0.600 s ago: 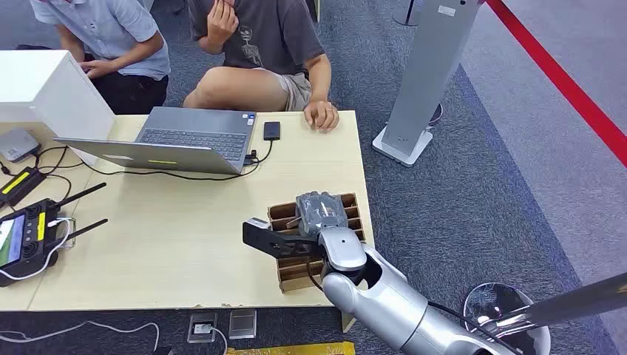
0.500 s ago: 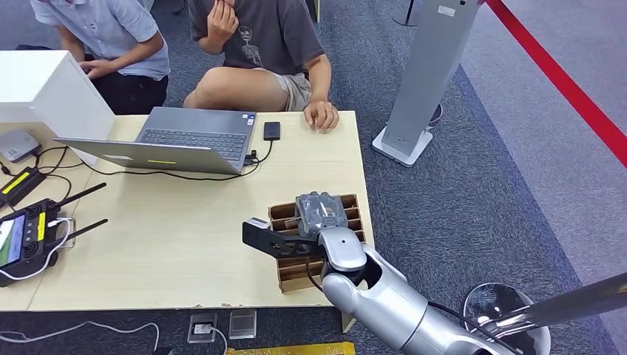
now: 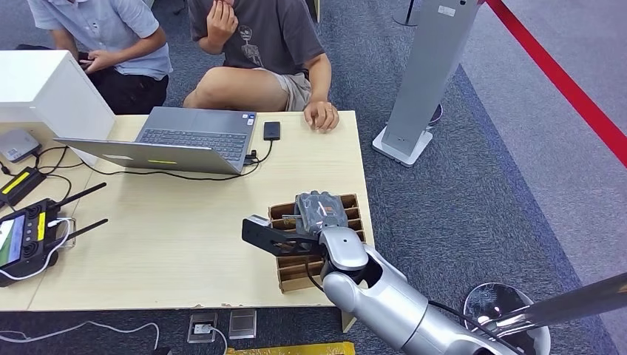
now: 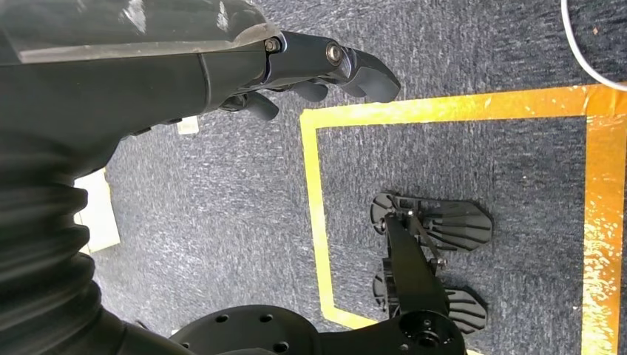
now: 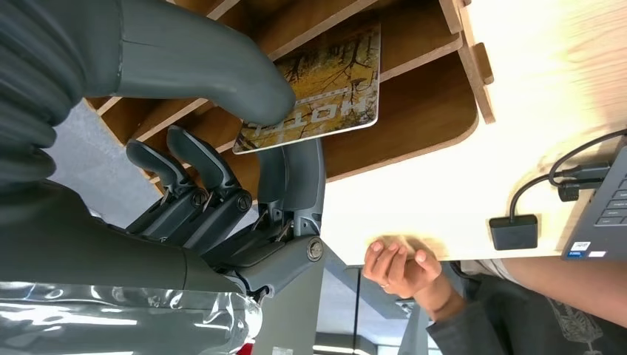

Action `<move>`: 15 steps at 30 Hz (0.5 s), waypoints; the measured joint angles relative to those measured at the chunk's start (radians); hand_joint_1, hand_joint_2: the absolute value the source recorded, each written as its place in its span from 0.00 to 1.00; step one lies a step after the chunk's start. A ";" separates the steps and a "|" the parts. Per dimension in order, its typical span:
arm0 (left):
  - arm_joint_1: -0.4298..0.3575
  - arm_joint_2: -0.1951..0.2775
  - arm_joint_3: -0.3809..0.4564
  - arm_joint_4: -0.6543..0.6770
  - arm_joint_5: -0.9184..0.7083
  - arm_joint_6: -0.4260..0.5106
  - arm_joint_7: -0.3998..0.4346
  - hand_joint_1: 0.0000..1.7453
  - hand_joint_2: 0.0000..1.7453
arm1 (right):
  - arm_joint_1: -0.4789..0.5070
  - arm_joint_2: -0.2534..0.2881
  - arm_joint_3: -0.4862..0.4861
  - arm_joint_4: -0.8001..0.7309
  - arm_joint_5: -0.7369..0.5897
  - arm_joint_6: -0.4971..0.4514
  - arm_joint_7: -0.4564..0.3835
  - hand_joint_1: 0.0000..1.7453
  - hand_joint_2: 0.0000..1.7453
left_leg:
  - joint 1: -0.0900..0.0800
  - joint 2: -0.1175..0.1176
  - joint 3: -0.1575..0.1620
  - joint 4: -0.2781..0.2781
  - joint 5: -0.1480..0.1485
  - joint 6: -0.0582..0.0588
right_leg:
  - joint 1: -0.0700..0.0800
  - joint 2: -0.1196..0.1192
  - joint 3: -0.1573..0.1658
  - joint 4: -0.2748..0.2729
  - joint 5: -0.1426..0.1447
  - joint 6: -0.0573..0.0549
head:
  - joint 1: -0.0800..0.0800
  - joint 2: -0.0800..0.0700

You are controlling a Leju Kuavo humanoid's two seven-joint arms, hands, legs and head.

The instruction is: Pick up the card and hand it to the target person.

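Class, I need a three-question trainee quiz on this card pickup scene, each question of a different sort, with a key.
1. True or false: the right robot hand pinches the card between thumb and a finger.
2. Where does the card sit? A) on the laptop B) in the slotted wooden holder C) on the floor
3. Fill in: a person's hand rests on the ___'s far edge.

Key: 1 true; 2 B; 3 table.
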 joint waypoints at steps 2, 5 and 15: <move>0.000 0.000 0.000 0.000 0.004 0.000 0.000 0.00 1.00 | 0.000 -0.001 0.000 0.000 -0.009 -0.010 -0.005 0.97 1.00 | 0.000 0.000 0.000 0.000 0.000 0.000 | 0.000 0.000 0.000 0.000 0.000 0.000 | 0.000 0.000; 0.000 0.000 0.000 0.000 0.009 0.001 0.000 0.00 1.00 | -0.002 -0.005 0.000 -0.011 -0.033 -0.034 -0.015 0.97 1.00 | 0.000 0.000 0.000 0.000 0.000 0.000 | 0.000 0.000 0.000 0.000 0.000 0.000 | 0.000 0.000; 0.004 0.000 0.001 0.000 0.031 0.003 0.000 0.00 1.00 | -0.014 -0.074 -0.053 -0.252 -0.137 -0.063 -0.003 0.97 1.00 | 0.000 0.000 0.000 0.000 0.000 0.000 | 0.000 0.000 0.000 0.000 0.000 0.000 | 0.001 0.000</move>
